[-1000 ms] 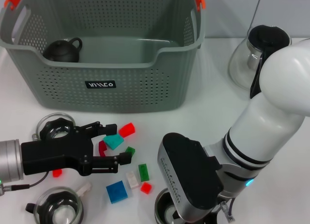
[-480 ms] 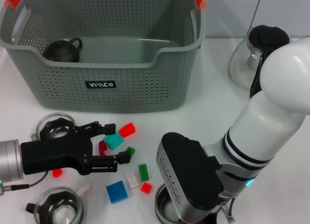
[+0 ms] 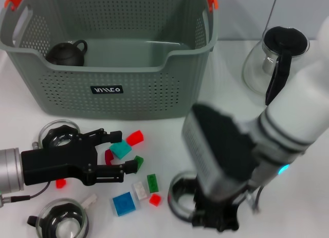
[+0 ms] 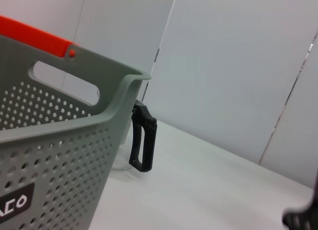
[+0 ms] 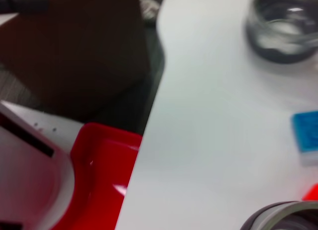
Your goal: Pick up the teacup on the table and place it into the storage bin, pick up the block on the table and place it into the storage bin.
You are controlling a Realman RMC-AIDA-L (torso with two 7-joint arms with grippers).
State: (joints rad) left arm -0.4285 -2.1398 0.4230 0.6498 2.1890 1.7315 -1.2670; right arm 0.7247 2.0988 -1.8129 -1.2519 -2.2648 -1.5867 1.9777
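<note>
A white counter (image 3: pixel 221 94) carries the grey storage bin (image 3: pixel 110 91), which holds only a dark teapot (image 3: pixel 67 53), so neither item appears placed yet. The left hand (image 3: pixel 121 153) hovers with fingers apart over the scattered blocks (image 3: pixel 125 203). The right hand (image 3: pixel 218 217) is at a glass teacup (image 3: pixel 181 197) near the counter's front edge; it grips the cup. Another cup (image 3: pixel 62 225) sits beside the left arm.

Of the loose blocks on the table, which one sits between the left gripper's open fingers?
The teal block. It lies between the fingers of the left gripper, beside a red piece. The big blue block, white block and the other blocks lie outside the fingers.
</note>
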